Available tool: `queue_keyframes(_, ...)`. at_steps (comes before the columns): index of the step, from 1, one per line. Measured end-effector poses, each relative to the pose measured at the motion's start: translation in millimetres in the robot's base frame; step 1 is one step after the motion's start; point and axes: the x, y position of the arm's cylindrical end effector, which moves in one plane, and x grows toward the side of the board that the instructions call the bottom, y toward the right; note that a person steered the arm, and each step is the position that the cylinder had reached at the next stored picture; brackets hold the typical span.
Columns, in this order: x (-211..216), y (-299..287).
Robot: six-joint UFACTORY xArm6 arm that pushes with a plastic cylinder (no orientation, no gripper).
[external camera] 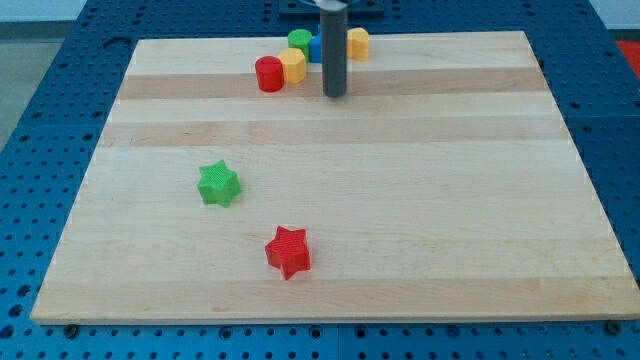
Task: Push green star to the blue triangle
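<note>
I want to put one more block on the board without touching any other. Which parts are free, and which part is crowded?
The view's right third of the board is bare. So is the band between the green star and the top cluster. Crowded: the top edge, where the red cylinder, yellow block, green block, blue block and second yellow block surround my tip. The red star sits near the bottom.

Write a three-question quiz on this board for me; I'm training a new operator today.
1. True or false: my tip touches the green star.
2. Which star lies nearer the view's bottom? A green, B red.
3. Fill in: the red cylinder touches a ____ block.

Key: 1 false, the tip stands near the cluster at the view's top. 2 B, the red star. 3 yellow.
</note>
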Motion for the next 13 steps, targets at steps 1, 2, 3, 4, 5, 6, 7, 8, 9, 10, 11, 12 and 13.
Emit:
queue_keyframes(1, 56.9, -4.2)
queue_keyframes(2, 96.3, 2.1)
queue_keyframes(3, 127.4, 0.3)
queue_keyframes(4, 140.4, -14.9)
queue_keyframes(5, 142.5, -16.4)
queue_keyframes(6, 148.2, -21.3)
queue_keyframes(7, 150.5, -44.6)
queue_keyframes(8, 154.3, -77.1)
queue_keyframes(9, 185.8, -103.5)
queue_keyframes(10, 196.5, -147.3)
queue_keyframes(11, 180.9, -179.5)
queue_keyframes(12, 151.1, -184.6)
queue_keyframes(13, 131.3, -149.1)
